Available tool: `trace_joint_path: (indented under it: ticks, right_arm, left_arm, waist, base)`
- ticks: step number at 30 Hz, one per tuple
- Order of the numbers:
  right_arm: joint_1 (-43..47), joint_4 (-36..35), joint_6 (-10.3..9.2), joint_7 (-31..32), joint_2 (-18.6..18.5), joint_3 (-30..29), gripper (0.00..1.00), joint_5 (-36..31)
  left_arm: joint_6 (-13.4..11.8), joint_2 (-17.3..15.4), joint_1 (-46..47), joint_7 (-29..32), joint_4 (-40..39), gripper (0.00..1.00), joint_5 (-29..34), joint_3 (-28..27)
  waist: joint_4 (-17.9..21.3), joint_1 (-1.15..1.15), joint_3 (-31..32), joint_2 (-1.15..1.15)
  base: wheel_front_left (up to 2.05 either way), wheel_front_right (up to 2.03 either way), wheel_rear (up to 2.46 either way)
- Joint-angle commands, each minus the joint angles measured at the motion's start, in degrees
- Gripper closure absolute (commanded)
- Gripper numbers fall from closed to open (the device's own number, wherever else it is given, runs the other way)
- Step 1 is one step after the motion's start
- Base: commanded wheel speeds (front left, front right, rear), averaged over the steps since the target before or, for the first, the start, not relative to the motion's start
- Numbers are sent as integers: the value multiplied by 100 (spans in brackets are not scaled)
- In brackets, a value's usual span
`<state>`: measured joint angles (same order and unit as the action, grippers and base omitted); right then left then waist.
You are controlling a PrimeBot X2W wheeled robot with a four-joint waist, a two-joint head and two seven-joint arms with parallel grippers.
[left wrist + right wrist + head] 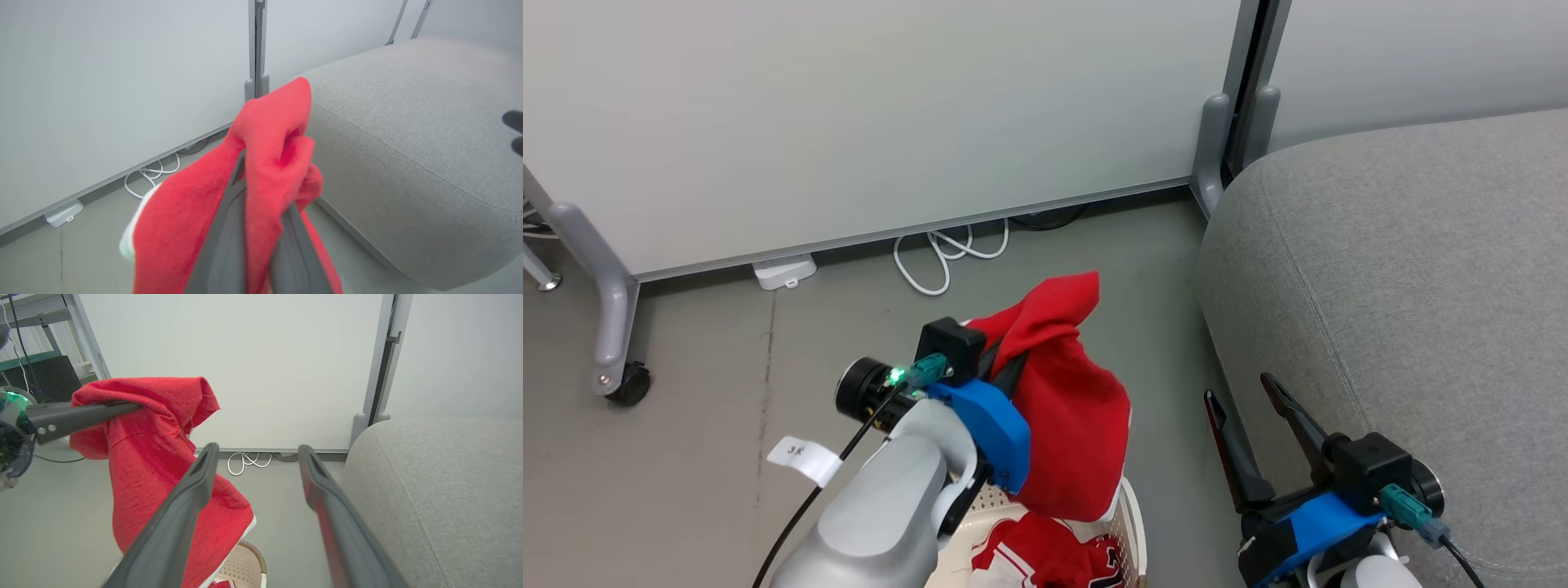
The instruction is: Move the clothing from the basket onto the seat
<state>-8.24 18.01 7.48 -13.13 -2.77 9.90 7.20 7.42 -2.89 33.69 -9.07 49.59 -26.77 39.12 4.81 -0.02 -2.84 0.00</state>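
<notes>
My left gripper [1005, 359] is shut on a red piece of clothing [1070, 408], which hangs from it above the basket [1134, 523]. More red and white clothing [1045, 555] lies inside the basket. In the left wrist view the red fabric [269, 134] is bunched over my shut fingers [229, 232], with the grey seat [408, 143] to the right. My right gripper [1238, 388] stands open and empty beside the seat [1405, 286]. The right wrist view shows its spread fingers [184, 514], the hanging clothing [163, 457], the basket rim [249, 559] and the seat [449, 490].
A white partition wall [890, 122] stands behind, on a wheeled foot [625, 380] at the left. A coiled white cable [939, 257] and a white power block [784, 272] lie on the grey floor [686, 457] by the wall. A partition post [1217, 147] stands at the seat's corner.
</notes>
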Motion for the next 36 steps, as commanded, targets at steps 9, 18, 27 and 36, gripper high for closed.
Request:
trace_joint_path:
  ticks: [9, 18, 27, 36]
  right_arm:
    - [159, -148, 3, 122, -19, 39, 0, 22]
    - [204, -215, 3, 202, -20, 99, 0, 55]
    - [198, -272, 3, 266, -19, 225, 0, 150]
    - [-365, -218, 3, 467, -20, 759, 0, 483]
  left_arm:
    - [-3, -3, 676, 460, -906, 100, -631, 543]
    - [-307, -3, 1056, 779, -1380, 100, -1272, 1048]
    - [-565, -3, 1256, 739, -1538, 100, -1691, 1419]
    - [-712, -2, 1389, 626, -1434, 100, -1917, 1637]
  waist:
    - [-78, 2, 109, 0]
    - [-88, 2, 186, 0]
    - [-95, 2, 170, 0]
    - [-80, 2, 42, 0]
  base:
    - [0, 0, 0]
    - [0, 0, 0]
    - [0, 0, 0]
    - [0, 0, 0]
